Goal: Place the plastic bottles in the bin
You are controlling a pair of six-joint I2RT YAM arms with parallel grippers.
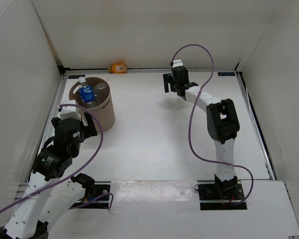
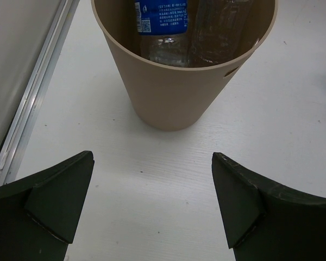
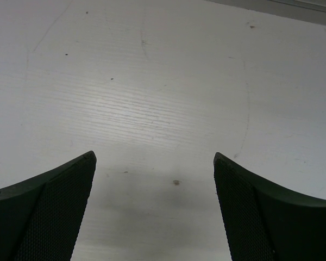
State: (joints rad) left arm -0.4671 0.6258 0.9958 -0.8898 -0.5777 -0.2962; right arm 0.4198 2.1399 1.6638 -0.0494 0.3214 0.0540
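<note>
Both spread wide, holding nothing: left gripper (image 2: 151,157) facing the bin (image 2: 174,92), right gripper (image 3: 154,155) over the table (image 3: 152,81).

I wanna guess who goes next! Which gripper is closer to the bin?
Left. The left gripper sits right in front of the bin, open and facing its wall. The right gripper is far away across the table, also open.

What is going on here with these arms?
The robot is putting plastic bottles in the bin. The blue-label bottle and a clear bottle are inside; the orange bottle sits at the far edge. The left gripper, by the bin, and the right gripper, over the table, are open and empty.
</note>
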